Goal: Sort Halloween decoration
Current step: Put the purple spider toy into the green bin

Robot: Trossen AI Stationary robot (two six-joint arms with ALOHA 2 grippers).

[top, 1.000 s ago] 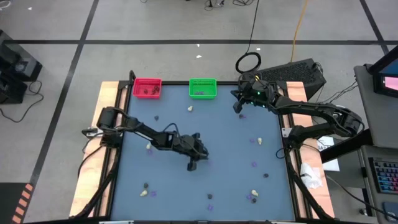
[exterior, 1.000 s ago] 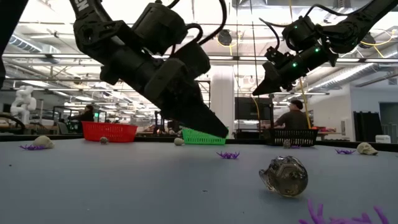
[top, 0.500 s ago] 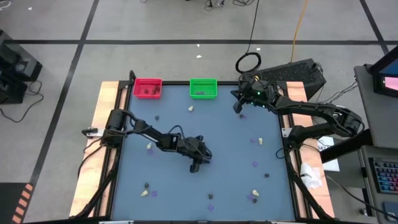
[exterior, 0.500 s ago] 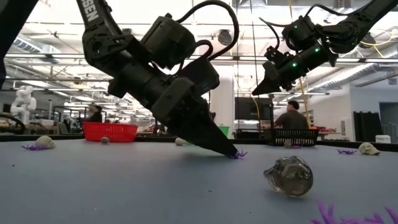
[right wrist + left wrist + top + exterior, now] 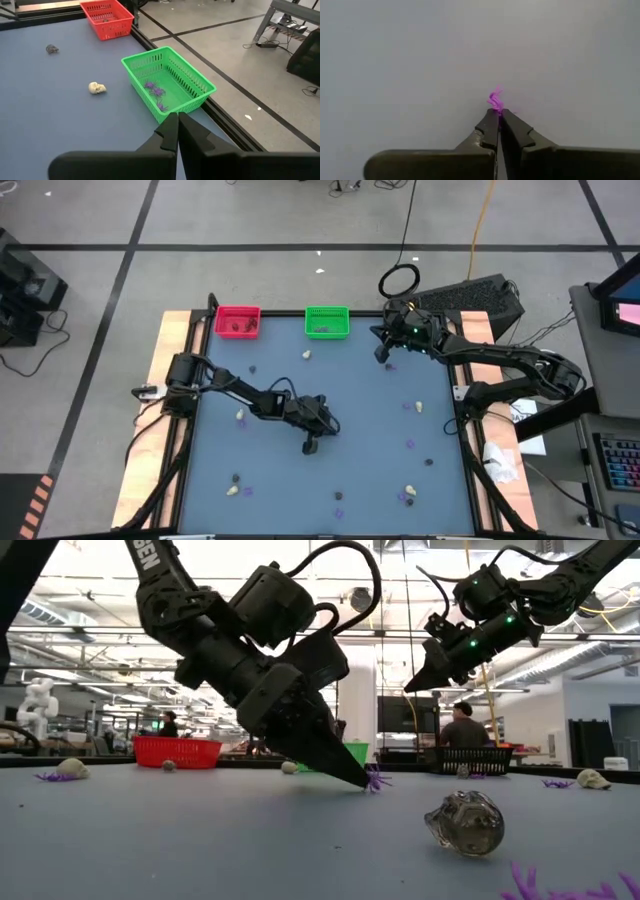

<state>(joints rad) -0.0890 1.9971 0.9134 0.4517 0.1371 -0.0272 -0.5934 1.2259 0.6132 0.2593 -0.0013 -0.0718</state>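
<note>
Purple bit (image 5: 495,99) now pinched, left pincer (image 5: 499,116) not yet lifted.

High view: straight down over the whole blue-grey table (image 5: 360,410). Low view: level across it. Wrist views: close, forward along dark fingers.

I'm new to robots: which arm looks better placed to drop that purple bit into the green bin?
Probably the left: its gripper is shut on the purple bit. The right gripper hovers near the green bin, shut and empty.

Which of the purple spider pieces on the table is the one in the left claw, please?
The purple piece near the table's middle, pinched in the shut left claw and still down at the mat; the other purple pieces lie loose.
</note>
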